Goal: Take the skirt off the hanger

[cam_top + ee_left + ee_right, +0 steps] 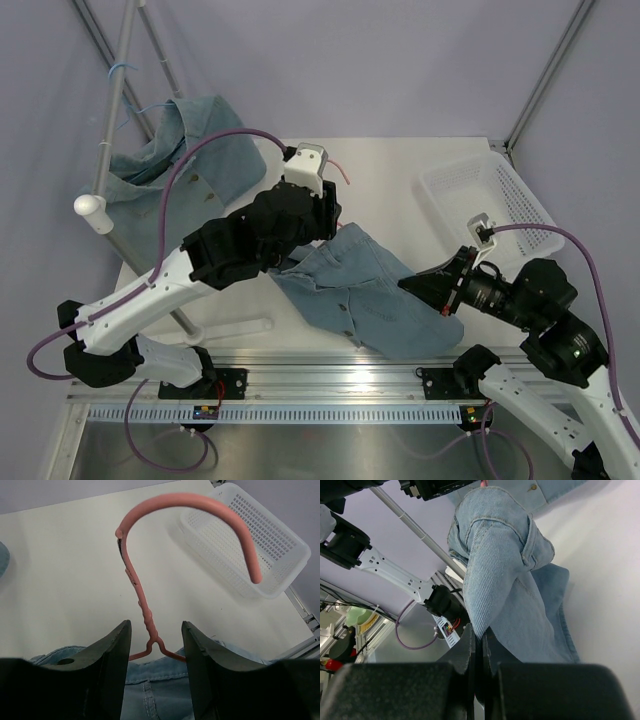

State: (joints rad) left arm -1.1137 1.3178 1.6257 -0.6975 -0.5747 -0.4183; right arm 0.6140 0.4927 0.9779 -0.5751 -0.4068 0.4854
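Under the hanger [180,498], pale-blue denim skirt [370,290] hangs bunched.

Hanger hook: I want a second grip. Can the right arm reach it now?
Probably not: the right claw is shut on the skirt, and the left claw is closing on the hanger below it.

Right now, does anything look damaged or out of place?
The pink hanger looks worn: near the bend of its hook a dark strip shows where the coating seems peeled. The denim skirt, pinched in the right fingers, is bunched, nothing worse.
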